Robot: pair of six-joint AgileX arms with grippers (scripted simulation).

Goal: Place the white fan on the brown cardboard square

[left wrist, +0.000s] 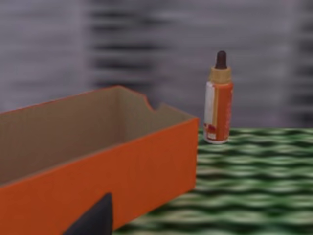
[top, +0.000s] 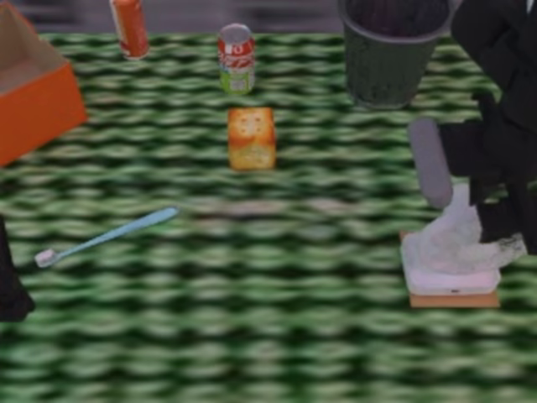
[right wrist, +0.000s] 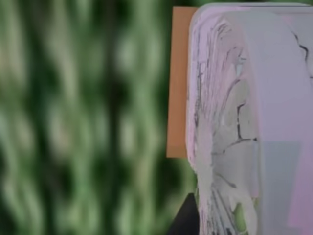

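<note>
- The desk point(top: 277, 336) is covered in a green woven pattern, with clutter spread over its far half and the work going on at the right side.
- A dark bin point(top: 388, 52) stands at the far right, and a deep orange box point(top: 33, 92) sits open at the far left; neither has a part in this job.
- The right arm reaches down over the right side of the desk, its right hand point(top: 495, 214) low over the white fan point(top: 453, 252). From where I stand the dark fingers seem to sit around the fan's upper part, but I cannot tell how far they are spread or whether they have hold of it.
- The white fan rests on the brown cardboard square point(top: 457, 300), whose edge peeks out along the near side and one flank. The right wrist view shows the same strip of card beside the fan's base.
- I judge the placing step nearly done: the next move calls for letting go cleanly and lifting straight up, without dragging the fan off the card.
- The left hand point(top: 10, 290) is parked at the desk's left edge, its fingers too hidden to judge.
- Smaller things lie well apart: an orange-yellow cube point(top: 252, 138), a can point(top: 237, 57), an orange bottle point(top: 129, 27) and a blue toothbrush point(top: 109, 235).
</note>
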